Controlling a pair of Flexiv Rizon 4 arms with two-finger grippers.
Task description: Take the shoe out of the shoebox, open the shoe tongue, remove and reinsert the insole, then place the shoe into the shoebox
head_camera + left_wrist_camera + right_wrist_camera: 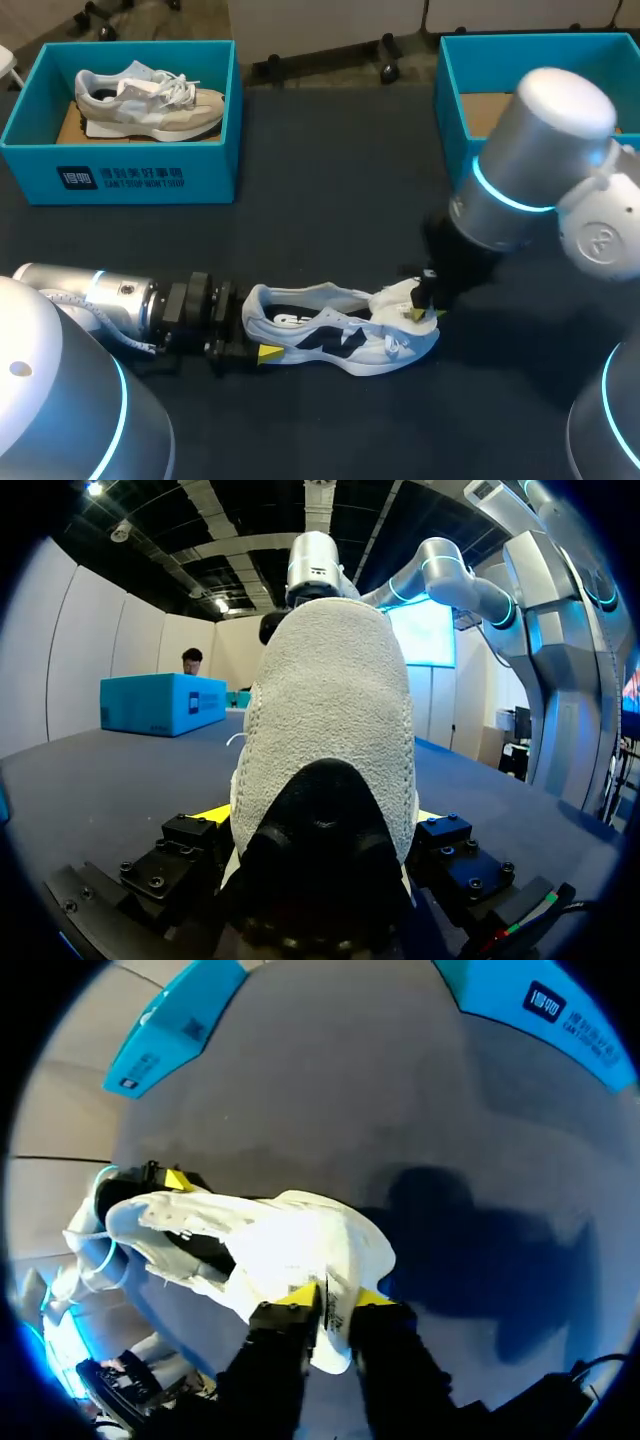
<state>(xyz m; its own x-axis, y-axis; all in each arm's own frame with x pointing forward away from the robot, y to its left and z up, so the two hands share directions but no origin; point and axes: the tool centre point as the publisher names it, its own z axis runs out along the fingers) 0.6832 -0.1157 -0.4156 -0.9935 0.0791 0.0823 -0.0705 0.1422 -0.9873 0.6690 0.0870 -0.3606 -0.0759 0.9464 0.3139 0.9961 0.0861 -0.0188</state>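
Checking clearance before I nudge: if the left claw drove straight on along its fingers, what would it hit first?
The white knit sneaker, its heel sits between the left claw's fingers; past it, probably the right claw at the toe end.

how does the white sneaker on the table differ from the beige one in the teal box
The white sneaker with dark panels lies out on the dark table. The beige-and-grey sneaker sits inside the teal shoebox. The white sneaker is gripped at its heel by the left gripper and at its front by the right gripper, while the beige-and-grey sneaker is untouched. Both are lace-up trainers.
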